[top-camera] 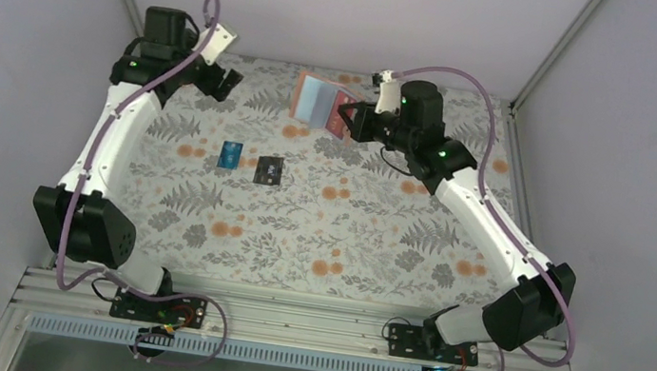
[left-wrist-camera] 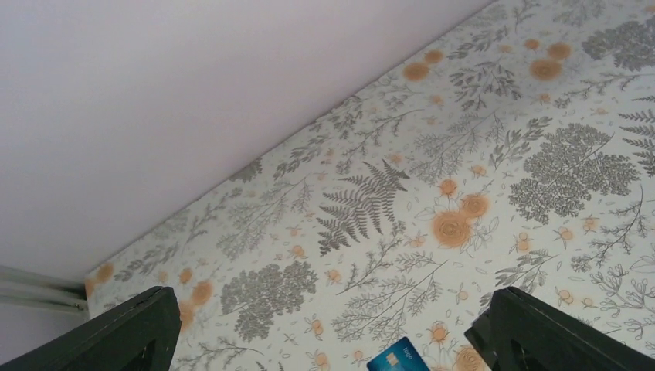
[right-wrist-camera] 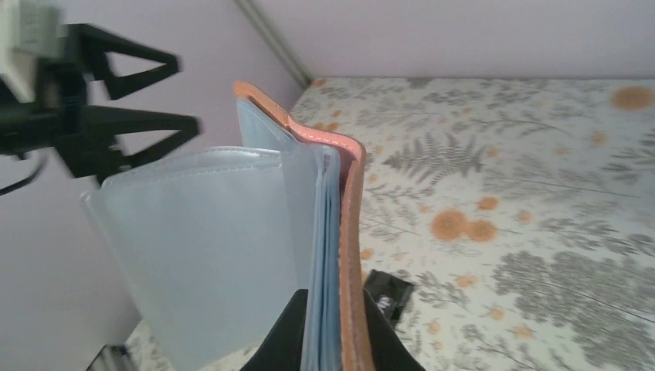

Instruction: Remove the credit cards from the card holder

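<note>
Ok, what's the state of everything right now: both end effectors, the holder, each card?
left end effector: open, empty, above the table.
right end effector: shut on the card holder, holding it off the table.
card holder: open, pockets fanned, clamped at one edge.
blue card: out, flat on the table.
black card: out, flat, beside the blue card, not touching it.
red card: apparently still in the holder.

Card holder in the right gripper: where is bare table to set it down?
Bare: the whole near half of the table, and the stretch right of the black card. Crowded: around the blue card and by the open left gripper at the back.
</note>
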